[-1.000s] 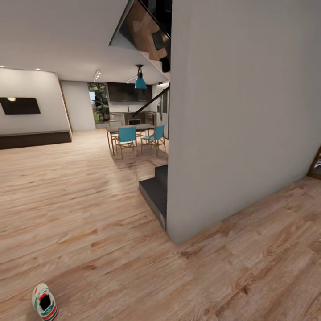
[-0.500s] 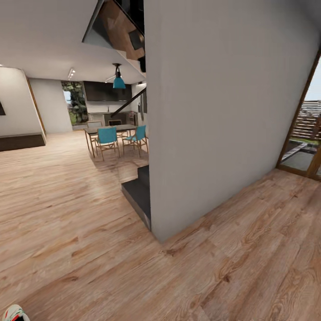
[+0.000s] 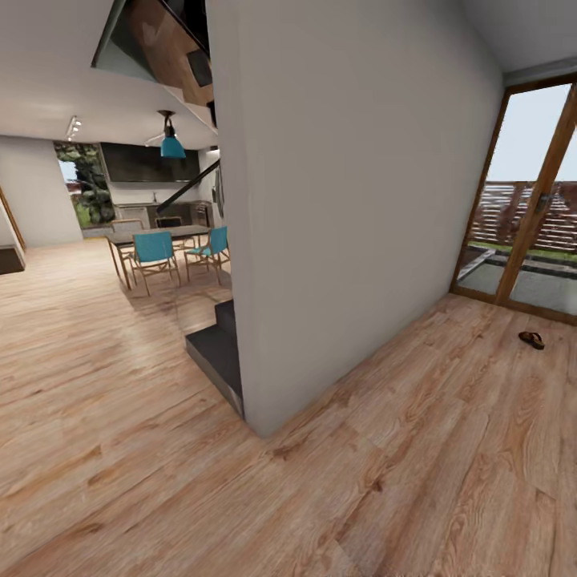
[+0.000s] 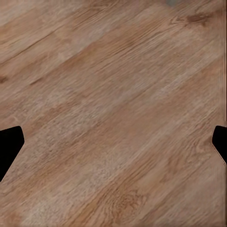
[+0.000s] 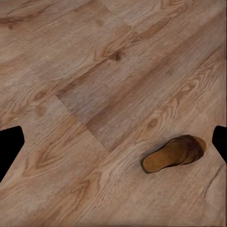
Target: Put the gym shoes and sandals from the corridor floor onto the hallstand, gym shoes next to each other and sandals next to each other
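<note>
One brown sandal (image 3: 530, 340) lies on the corridor floor (image 3: 417, 481) at the far right, near the glass door. In the right wrist view a brown sandal (image 5: 172, 153) rests flat on the planks, off to one side of my open right gripper (image 5: 113, 146), apart from both fingertips (image 5: 9, 144). My left gripper (image 4: 113, 146) hangs open over bare wood floor (image 4: 113, 94), nothing between its dark fingertips (image 4: 8, 144). The gym shoes and the hallstand are out of view.
A tall white wall (image 3: 336, 200) juts into the middle of the head view, with a dark stair step (image 3: 215, 353) at its foot. A wood-framed glass door (image 3: 529, 216) stands at the right. Far left are a dining table (image 3: 156, 236) and blue chairs (image 3: 154, 250).
The head camera has swung right. The white gym shoe at the lower left slid out of the picture, and the glass door and a sandal came into view at the right.
</note>
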Controlling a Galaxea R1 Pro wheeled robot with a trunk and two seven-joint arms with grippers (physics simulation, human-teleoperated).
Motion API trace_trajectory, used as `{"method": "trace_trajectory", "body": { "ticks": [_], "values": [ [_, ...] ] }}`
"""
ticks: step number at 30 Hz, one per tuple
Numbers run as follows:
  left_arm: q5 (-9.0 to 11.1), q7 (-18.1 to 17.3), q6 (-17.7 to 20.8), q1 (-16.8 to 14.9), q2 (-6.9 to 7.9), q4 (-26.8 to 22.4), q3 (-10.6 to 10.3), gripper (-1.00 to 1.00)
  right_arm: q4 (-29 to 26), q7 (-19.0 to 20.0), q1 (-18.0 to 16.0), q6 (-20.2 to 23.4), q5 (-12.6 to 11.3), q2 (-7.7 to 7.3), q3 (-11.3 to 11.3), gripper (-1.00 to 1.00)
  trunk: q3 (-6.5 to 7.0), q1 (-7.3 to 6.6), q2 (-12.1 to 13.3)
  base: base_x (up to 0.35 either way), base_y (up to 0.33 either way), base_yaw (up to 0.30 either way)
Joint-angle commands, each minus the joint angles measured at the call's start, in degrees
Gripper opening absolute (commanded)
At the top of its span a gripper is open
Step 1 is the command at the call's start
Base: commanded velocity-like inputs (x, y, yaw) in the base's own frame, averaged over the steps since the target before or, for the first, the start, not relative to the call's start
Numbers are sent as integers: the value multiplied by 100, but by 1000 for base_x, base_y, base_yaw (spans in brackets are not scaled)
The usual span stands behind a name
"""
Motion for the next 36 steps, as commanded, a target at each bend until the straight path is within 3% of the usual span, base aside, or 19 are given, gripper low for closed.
{"method": "trace_trajectory", "body": {
  "ticks": [1, 36],
  "values": [
    [29, -2, -17, -2, 0, 2, -3, 100, 4, -1, -3, -17, -29, -1, 6, 100, -5, 0, -3, 0, 0, -279],
    [29, -2, -17, -2, 1, 2, -3, 100, 0, -3, -3, -22, -29, -1, 6, 100, -5, 0, -3, 0, 0, -279]
  ]
}}
